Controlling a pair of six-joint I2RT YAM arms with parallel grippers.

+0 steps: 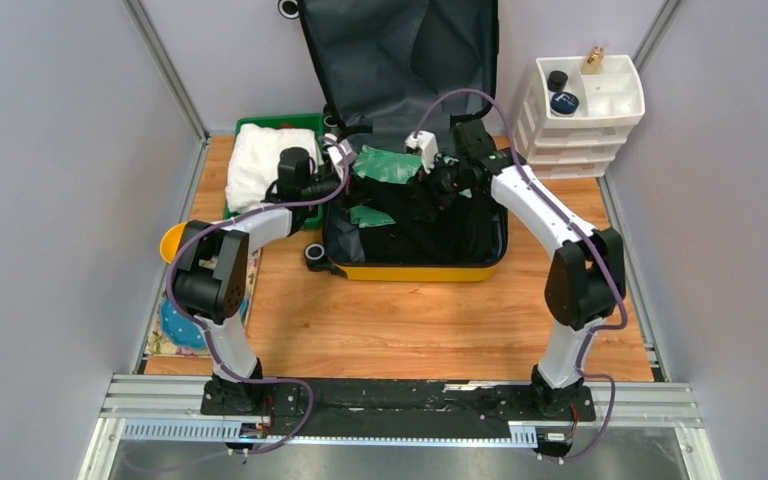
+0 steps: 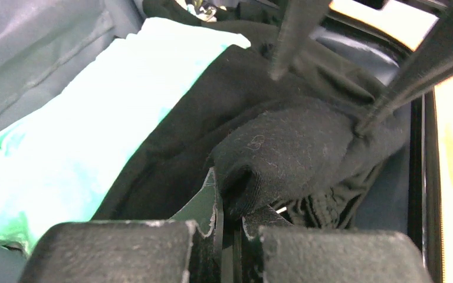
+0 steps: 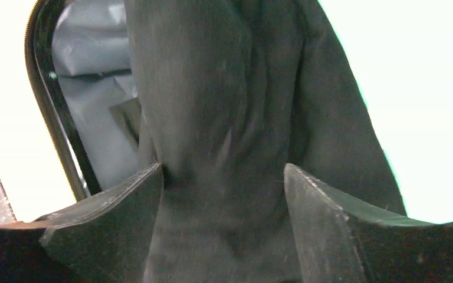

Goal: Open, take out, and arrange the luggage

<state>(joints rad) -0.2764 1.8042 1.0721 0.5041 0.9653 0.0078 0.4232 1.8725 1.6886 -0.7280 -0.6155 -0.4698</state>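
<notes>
While the large yellow hard-shell suitcase (image 1: 415,271) lies open mid-table with its lid upright, unpacking seems barely begun: a soft black garment (image 2: 283,153) and a mint-green cloth (image 2: 94,135) lie inside. The left gripper (image 2: 229,197) is clenched on a fold of the black garment. The right gripper (image 3: 224,171) is released, jaws apart with black fabric between them.

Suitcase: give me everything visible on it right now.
The suitcase lies open on the wooden table, lid upright at the back, dark grey fabric lining showing. Hard-looking yellow shell, black trim, a black wheel at its left near corner. Inside: black clothes and a green item. The left hand pinches the black clothes; the right hand, open, straddles them.
</notes>
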